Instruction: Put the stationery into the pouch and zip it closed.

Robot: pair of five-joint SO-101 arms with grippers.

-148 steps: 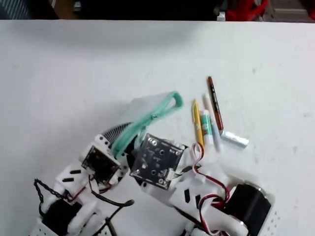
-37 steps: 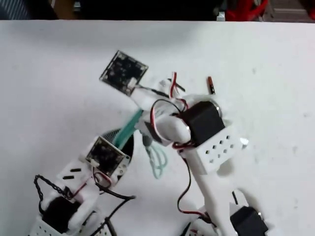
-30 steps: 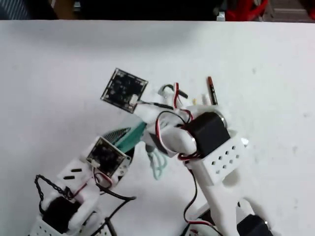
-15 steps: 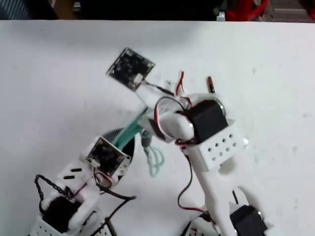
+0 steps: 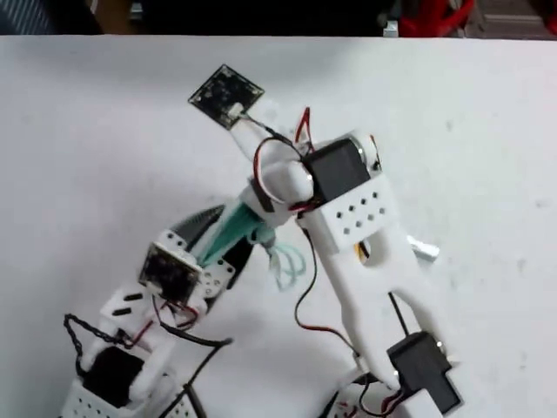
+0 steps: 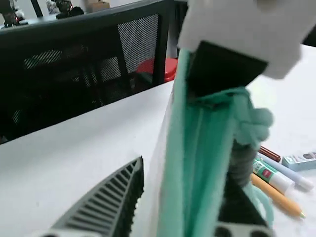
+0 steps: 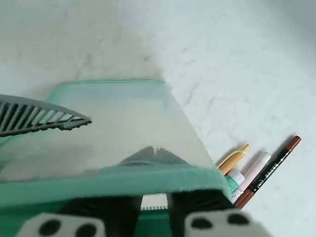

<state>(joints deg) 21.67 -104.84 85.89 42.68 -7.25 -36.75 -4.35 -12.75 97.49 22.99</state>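
Zip-up still to come: my left gripper (image 5: 224,241) stands open around the translucent plastic pouch (image 7: 128,123) and my right gripper pinches it by its green zip band (image 6: 197,148), on edge over the white table (image 5: 104,131). Light and floppy, I judge; the stiffer band should hold best. The coloured pens (image 7: 252,173) lie beside it.

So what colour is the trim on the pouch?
Mint green trim on a see-through pouch, clearest in the right wrist view.

Bright, even light throws soft shadows beside the arms (image 5: 365,252) onto the table (image 5: 104,113).
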